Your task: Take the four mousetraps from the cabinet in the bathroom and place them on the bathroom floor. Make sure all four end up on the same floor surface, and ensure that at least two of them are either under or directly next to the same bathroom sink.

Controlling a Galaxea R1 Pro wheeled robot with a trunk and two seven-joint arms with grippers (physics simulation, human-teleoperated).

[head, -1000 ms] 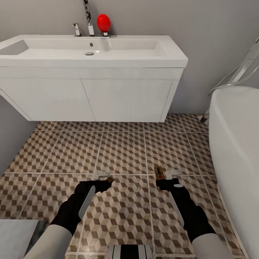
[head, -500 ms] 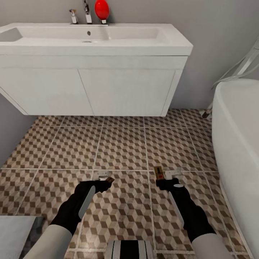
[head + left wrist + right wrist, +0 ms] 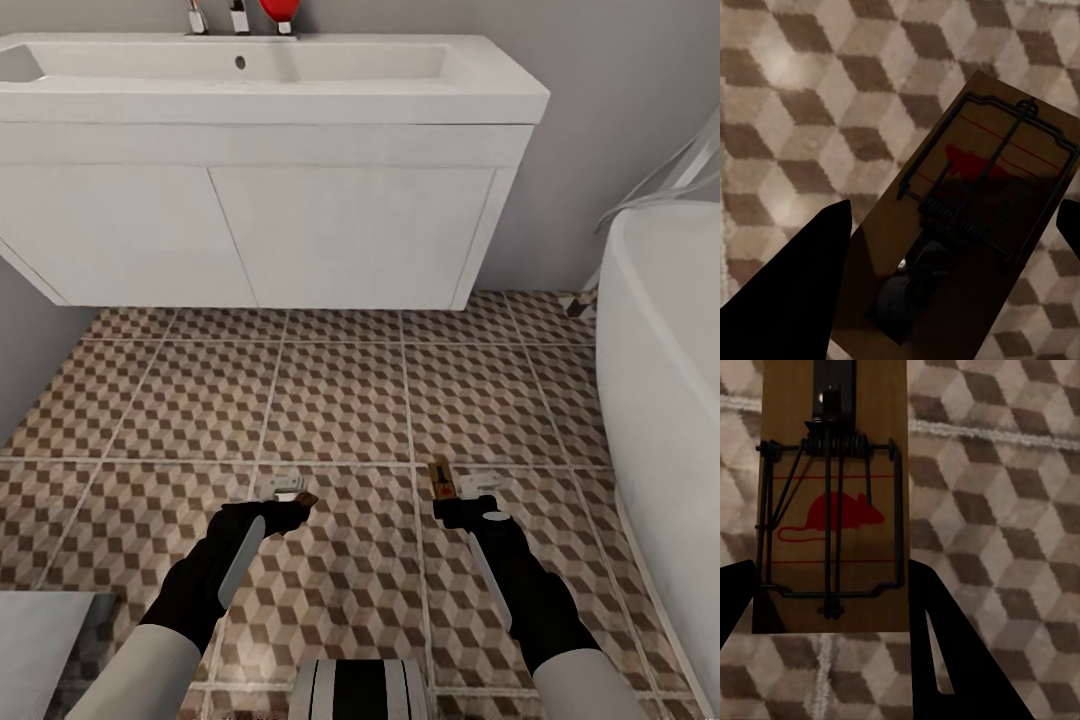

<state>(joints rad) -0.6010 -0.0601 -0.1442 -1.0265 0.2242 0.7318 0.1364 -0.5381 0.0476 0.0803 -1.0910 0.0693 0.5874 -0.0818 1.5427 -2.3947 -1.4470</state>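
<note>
Evidently for floor placement near the sink (image 3: 270,75) at 12 o'clock, left gripper (image 3: 290,497) and right gripper (image 3: 452,492) each clamp a mousetrap (image 3: 975,217) above the tiles (image 3: 340,400).

Both arms wear pale grey-white sleeves at the upper forearm, turning to matte black, bulbous wrist housings, each marked with a slim light-grey strip. The left gripper (image 3: 292,496) and right gripper (image 3: 462,486) have black finger pieces on black mounts. A black-and-white striped trunk part (image 3: 362,690) sits nearest the camera.
</note>
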